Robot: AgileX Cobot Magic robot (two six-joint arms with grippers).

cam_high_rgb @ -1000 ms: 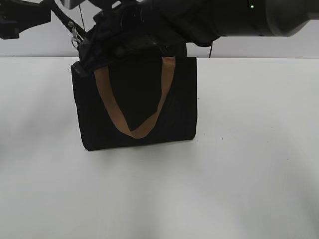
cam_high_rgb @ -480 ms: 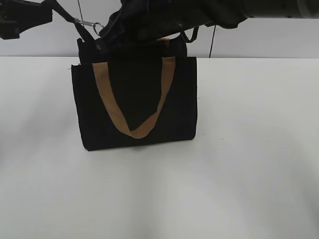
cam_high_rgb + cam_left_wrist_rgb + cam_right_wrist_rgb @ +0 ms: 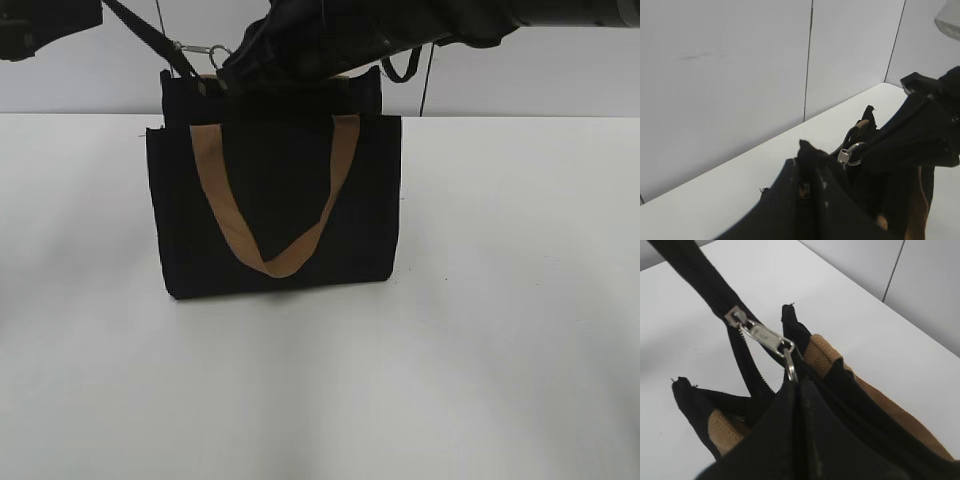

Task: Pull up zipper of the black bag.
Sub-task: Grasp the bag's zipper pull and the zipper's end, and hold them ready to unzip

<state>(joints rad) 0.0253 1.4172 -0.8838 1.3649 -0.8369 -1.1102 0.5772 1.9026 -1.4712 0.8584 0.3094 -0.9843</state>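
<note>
A plain white bench (image 3: pixel 480 350) carries the scene, with a pale panelled wall (image 3: pixel 730 75) behind it, its seams showing as thin dark vertical lines.

The black bag (image 3: pixel 275 205) stands upright near the middle of the bench, its broad face toward the exterior camera and its long axis running left to right. One tan handle (image 3: pixel 270 215) hangs down that face in a V.

The zipper (image 3: pixel 722 307) leaves the bag's top at the left end as a taut black tape rising up and to the left. Its silver pull tab (image 3: pixel 762 335) sticks out to the right from the tape, with a metal ring (image 3: pixel 790 367) at its lower end.

The right gripper (image 3: pixel 235 75) reaches across from the right over the bag's top, and its jaws are closed on that ring. The left gripper (image 3: pixel 45 30) sits at the upper left where the tape's far end leads; its jaws are closed on that end.

Compared with a second ago, the right arm has moved rightward over the bag's top edge, the tab has travelled rightward along the tape, and the bag's top stands slightly taller.
</note>
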